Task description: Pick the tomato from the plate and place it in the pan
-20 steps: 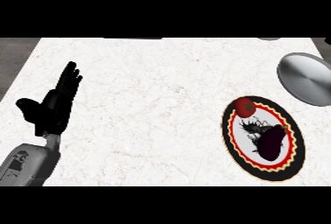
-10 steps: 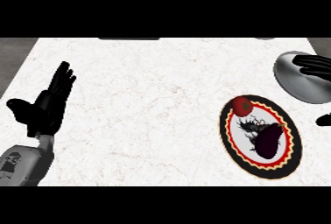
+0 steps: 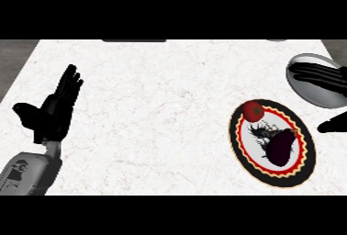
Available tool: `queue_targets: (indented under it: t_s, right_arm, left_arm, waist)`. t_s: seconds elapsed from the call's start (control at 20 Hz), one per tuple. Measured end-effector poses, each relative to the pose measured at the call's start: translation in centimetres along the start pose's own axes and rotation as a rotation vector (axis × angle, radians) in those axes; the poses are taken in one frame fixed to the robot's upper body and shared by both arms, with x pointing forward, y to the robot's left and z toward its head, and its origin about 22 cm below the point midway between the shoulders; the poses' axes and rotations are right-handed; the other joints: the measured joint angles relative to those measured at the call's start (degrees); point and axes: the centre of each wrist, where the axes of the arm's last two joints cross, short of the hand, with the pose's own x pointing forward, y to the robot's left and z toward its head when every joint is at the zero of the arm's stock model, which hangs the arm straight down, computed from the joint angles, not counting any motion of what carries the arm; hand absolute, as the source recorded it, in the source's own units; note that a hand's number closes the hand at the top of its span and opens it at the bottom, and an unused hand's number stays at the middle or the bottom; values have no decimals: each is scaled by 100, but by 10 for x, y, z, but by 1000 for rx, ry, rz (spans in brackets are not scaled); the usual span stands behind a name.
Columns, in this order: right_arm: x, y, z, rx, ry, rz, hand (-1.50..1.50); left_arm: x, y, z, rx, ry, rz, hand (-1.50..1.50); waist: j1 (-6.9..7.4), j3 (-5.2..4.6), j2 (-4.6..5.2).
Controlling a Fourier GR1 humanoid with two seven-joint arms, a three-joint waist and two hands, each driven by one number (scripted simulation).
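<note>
Item one, my right hand: cut off by the right edge, only straight black fingers showing across the pan, with a separate dark tip, probably the thumb, lower down beside the plate's right rim; the palm and forearm are out of view, and the hand is open, holding nothing. Item two, pan: grey, smooth, metallic, rounded, at the far right, partly covered by those fingers and clipped by the edge; no handle can be made out. Item three, tomato: small, red, glossy, near-round, so no clear long axis or pointing direction; it sits on the far end of the plate, inside the rim. Item four, plate: oval-looking, black rim with a red and yellow zigzag band, pale centre with a dark pattern hard to read; its long axis runs near to far, tilted slightly. Item five, a dark purple rounded object on the plate's near-right part, identity unclear. Item six, my left hand: resting open at the left, fingers straight. Item seven, table: white marbled surface.
</note>
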Motion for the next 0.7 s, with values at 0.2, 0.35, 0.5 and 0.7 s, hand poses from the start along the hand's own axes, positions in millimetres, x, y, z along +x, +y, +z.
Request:
queue_targets:
  t_s: [0.2,0.35,0.5,0.7]
  right_arm:
    - [-10,8,-6,20,37,9,-150]
    - [-15,17,-14,56,49,11,-150]
    - [-20,26,-24,98,49,16,-150]
    - [-24,38,-36,148,41,30,-150]
  left_arm:
    - [4,-1,0,5,-7,-5,0]
    - [0,3,1,-1,-3,-1,0]
    - [-1,6,1,-5,-3,2,0]
    - [-2,5,-5,1,-4,-1,0]
  waist:
    - [11,0,2]
    - [27,0,7]
    - [37,0,11]
    - [23,0,11]
